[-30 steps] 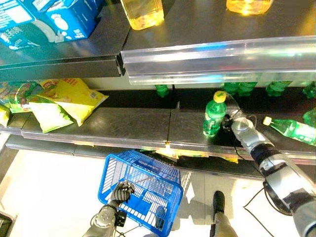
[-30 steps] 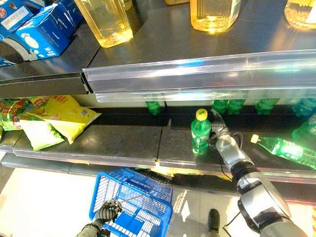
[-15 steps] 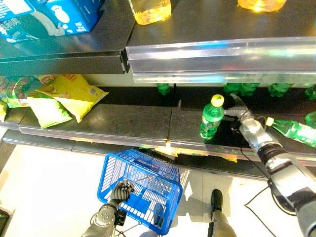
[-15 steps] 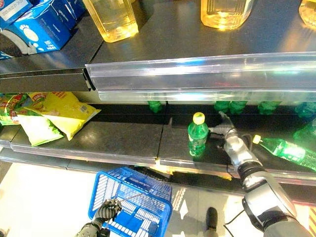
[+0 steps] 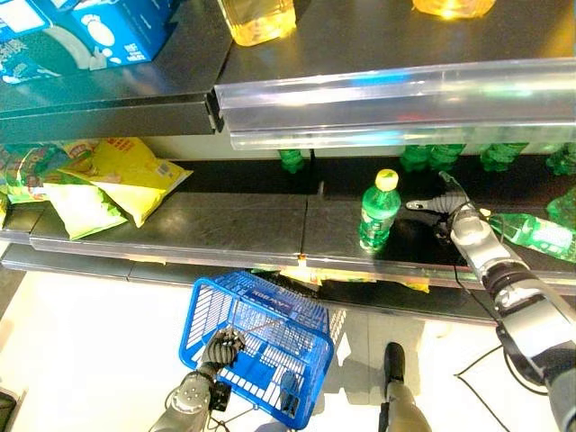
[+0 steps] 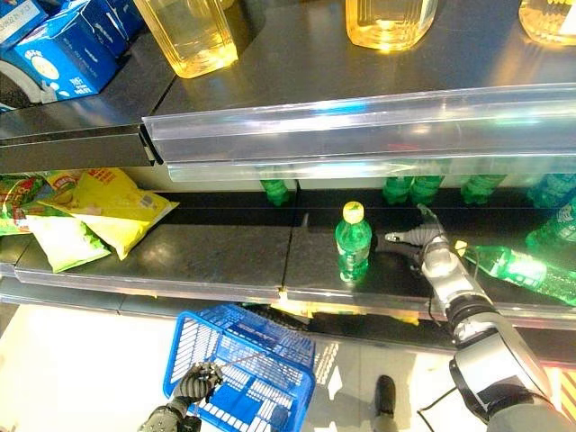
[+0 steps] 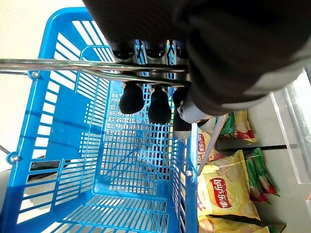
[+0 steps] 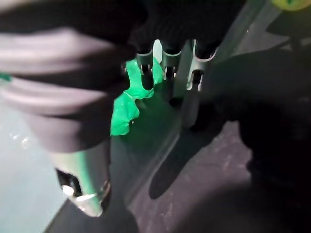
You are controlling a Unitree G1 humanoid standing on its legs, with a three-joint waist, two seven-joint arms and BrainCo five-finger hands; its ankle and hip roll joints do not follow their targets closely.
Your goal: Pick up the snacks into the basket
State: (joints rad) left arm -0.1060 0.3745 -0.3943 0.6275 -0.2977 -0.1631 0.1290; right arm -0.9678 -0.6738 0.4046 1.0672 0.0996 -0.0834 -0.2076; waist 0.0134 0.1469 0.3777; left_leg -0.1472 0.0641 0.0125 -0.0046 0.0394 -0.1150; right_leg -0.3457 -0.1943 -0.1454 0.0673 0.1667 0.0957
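Observation:
Yellow and green snack bags [image 5: 121, 175] lie at the left end of the middle shelf [image 5: 234, 229]. More yellow snack bags [image 7: 224, 191] lie on a low shelf beside the blue basket [image 5: 256, 290]. My left hand [image 5: 221, 346] is shut on the basket's wire handle [image 7: 73, 64], holding it below the shelf; the basket has nothing in it. My right hand [image 5: 461, 220] is open just above the middle shelf, fingers straight. It is a short way right of an upright green bottle [image 5: 378, 209] and not touching it.
A second green bottle [image 5: 533, 234] lies on its side just right of my right hand. More green bottles [image 5: 292, 162] stand at the shelf's back. Oil bottles [image 5: 256, 18] and blue cartons [image 5: 99, 31] stand on the top shelf, behind a clear rail [image 5: 396, 94].
My right hand has drawn off to the right from the upright green bottle, fingers spread. The bottle stays standing. The left hand and basket have held still.

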